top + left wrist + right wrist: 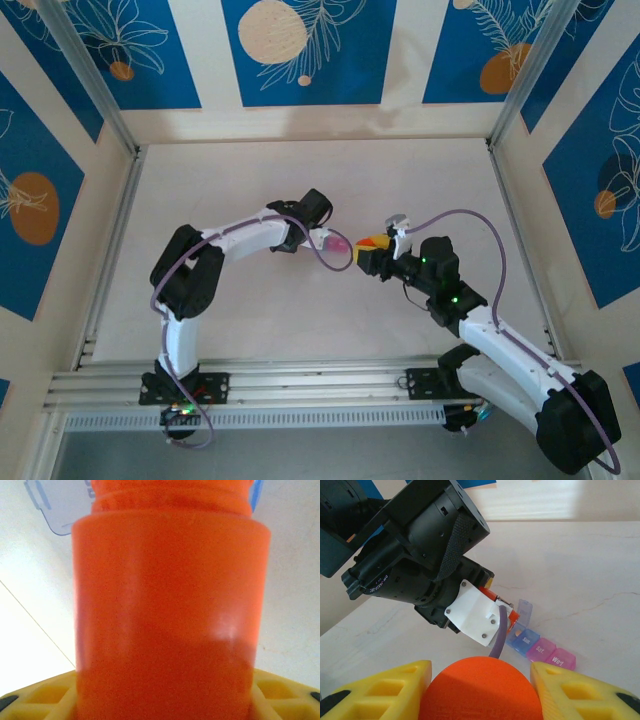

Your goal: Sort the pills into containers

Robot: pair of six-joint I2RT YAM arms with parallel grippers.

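Observation:
The containers (542,649) are a strip of joined blue, purple and pink sections lying on the table, the blue end section's lid (525,611) standing open. No pill can be seen in that open section. My left gripper (165,702) is shut on an orange bottle (165,605), tipped with its mouth (512,615) right over the open section. In the top view this gripper (322,238) sits beside the strip (338,243). My right gripper (480,680) is shut on a round orange cap (480,692), just right of the strip in the top view (372,247).
The left arm's black wrist and white camera mount (472,612) hang close in front of the right gripper. Metal frame rails (110,250) run along both sides of the pale table, and a rail (300,385) crosses the near edge by the arm bases.

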